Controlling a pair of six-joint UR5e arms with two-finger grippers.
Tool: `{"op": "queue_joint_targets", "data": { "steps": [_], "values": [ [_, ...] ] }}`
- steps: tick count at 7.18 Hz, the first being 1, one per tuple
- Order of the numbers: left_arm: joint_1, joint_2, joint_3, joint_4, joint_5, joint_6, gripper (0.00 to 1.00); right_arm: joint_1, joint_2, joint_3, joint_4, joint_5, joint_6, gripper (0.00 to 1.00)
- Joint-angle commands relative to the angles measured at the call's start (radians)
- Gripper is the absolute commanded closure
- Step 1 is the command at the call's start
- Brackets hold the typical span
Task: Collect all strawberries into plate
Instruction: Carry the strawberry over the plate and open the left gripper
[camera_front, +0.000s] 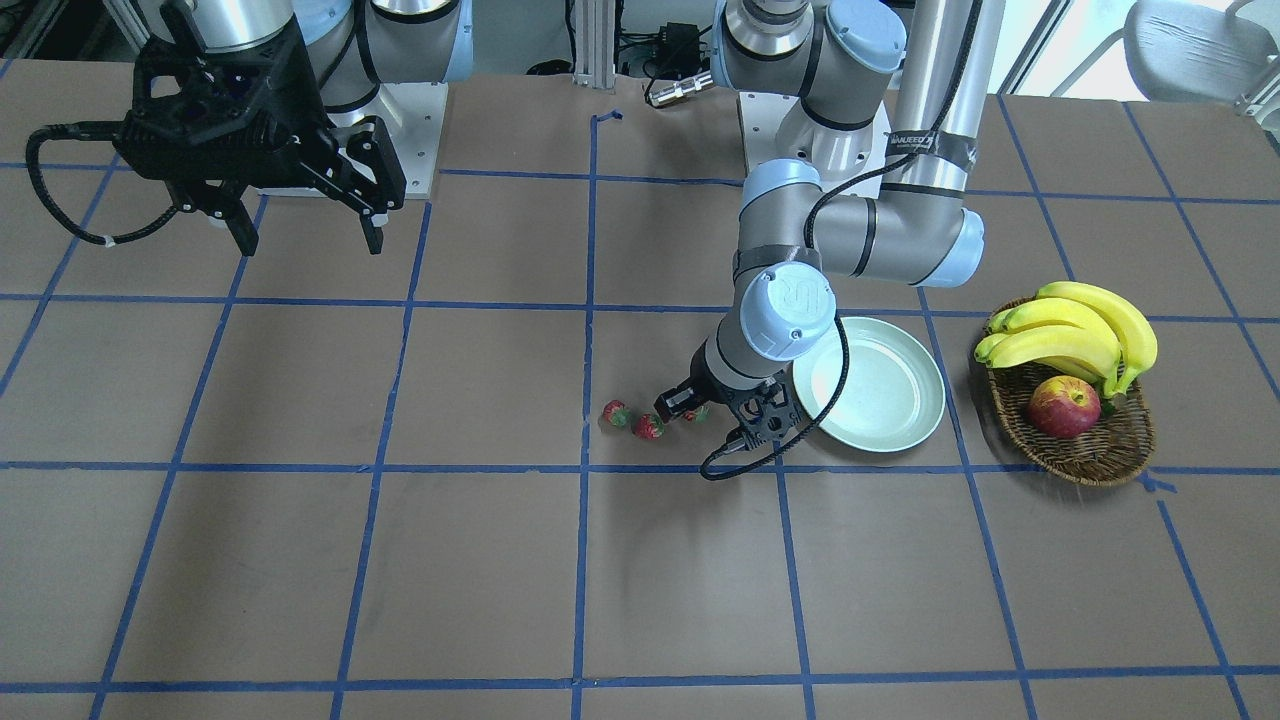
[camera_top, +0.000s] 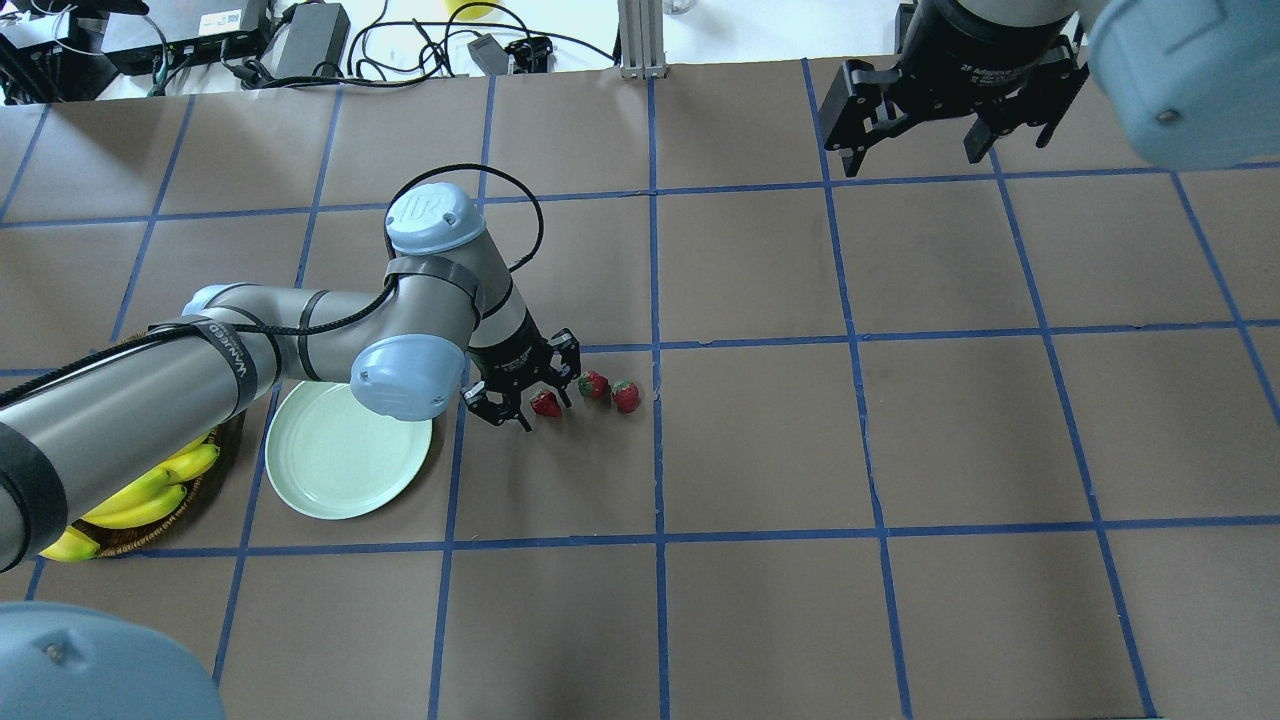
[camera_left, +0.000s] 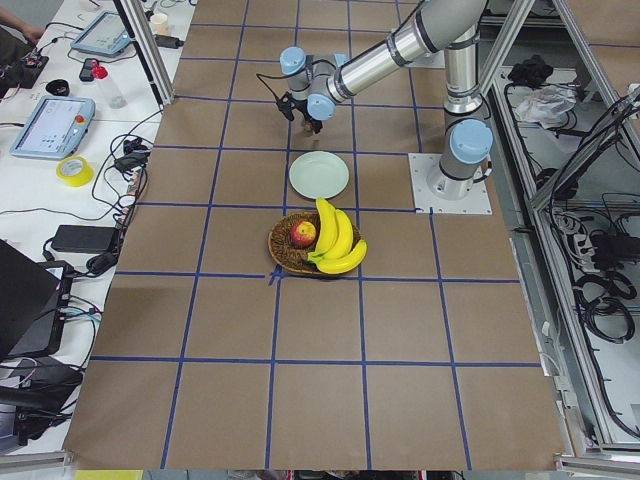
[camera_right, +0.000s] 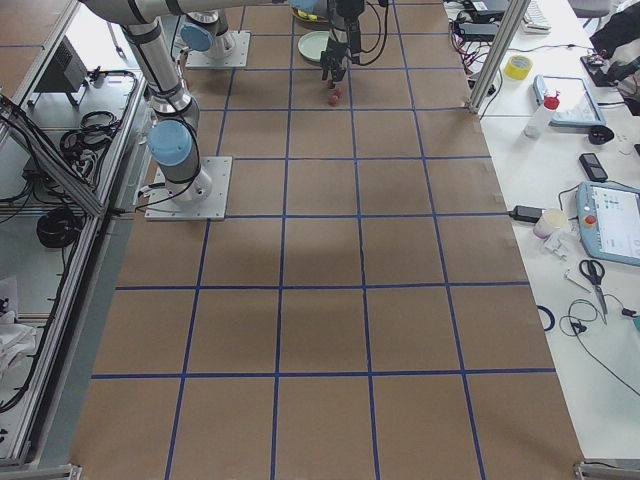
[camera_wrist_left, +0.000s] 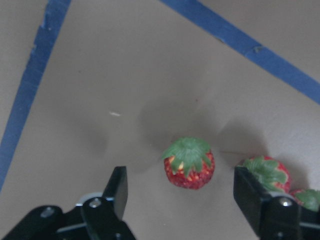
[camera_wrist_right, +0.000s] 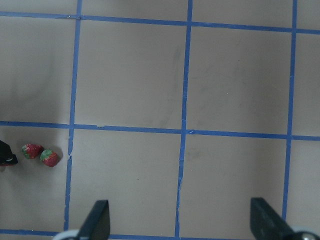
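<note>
In the front-facing view, the left gripper (camera_front: 690, 412) hangs low, jaws apart around one small red, green-capped strawberry (camera_front: 697, 412). The round mint-green plate (camera_front: 885, 395) sits at its 3 o'clock. Overhead, the two other strawberries (camera_top: 610, 391) lie at 3 o'clock, and the right gripper (camera_top: 912, 160) is spread wide, well apart. The left wrist view centres the berry, so a gentle, level squeeze should spare its neighbour.

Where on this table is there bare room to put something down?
The plate is bare inside, and so are the table squares from the strawberries toward the right claw. Crowded: the left claw straddling one of them beside the plate, and the full basket.
</note>
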Motion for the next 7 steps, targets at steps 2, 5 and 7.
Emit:
{"op": "queue_joint_targets", "data": {
  "steps": [2,5,7],
  "values": [
    [0.002,0.018,0.006,-0.003,0.013,0.007,1.00,0.000,0.000,0.000,0.000,-0.001,0.000,0.00],
    [0.015,0.064,0.024,-0.036,0.147,0.134,1.00,0.000,0.000,0.000,0.000,-0.001,0.000,0.00],
    [0.087,0.093,0.032,-0.113,0.190,0.271,1.00,0.000,0.000,0.000,0.000,0.001,0.000,0.00]
  ]
}}
